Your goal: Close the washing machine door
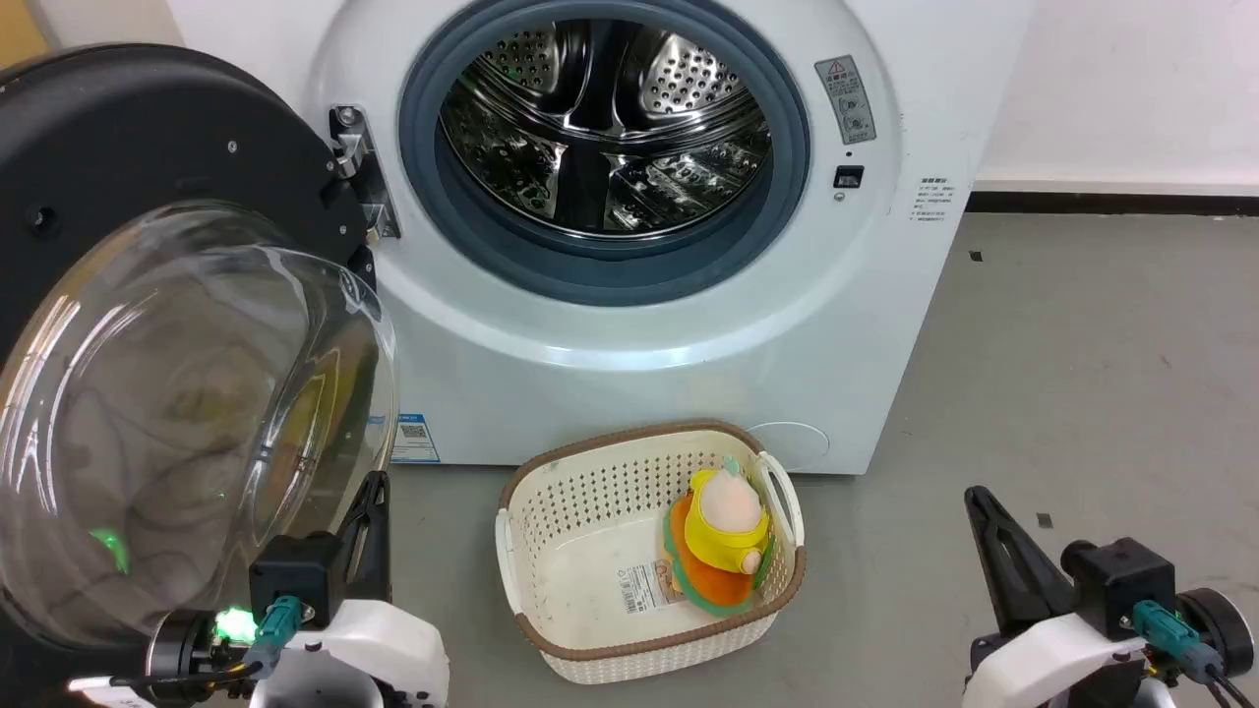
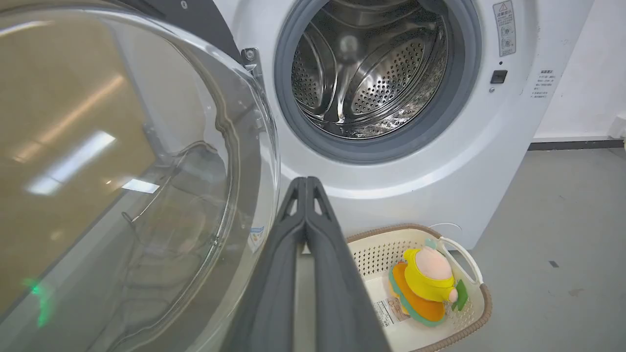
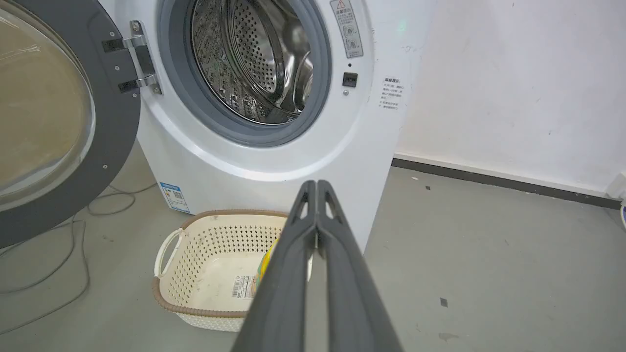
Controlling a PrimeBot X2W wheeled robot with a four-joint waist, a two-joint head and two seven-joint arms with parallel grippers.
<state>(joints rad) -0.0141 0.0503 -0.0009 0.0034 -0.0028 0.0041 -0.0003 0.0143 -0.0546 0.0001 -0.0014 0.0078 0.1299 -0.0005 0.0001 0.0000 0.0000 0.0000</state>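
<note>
Door point(image 1: 148, 324) open left of machine point(image 1: 689, 324); basket point(image 1: 590, 600) in front.

The left gripper point(image 2: 305, 182) rises from six o'clock, fingertips pressed together, just beside the bulging glass of the open washing machine door point(image 2: 122, 171) at nine o'clock. The washing machine point(image 2: 430, 195) shows its steel drum point(image 2: 367, 73) at twelve. A cream basket point(image 2: 381, 252) holding a yellow plush toy point(image 2: 430, 281) sits at four o'clock.
</note>
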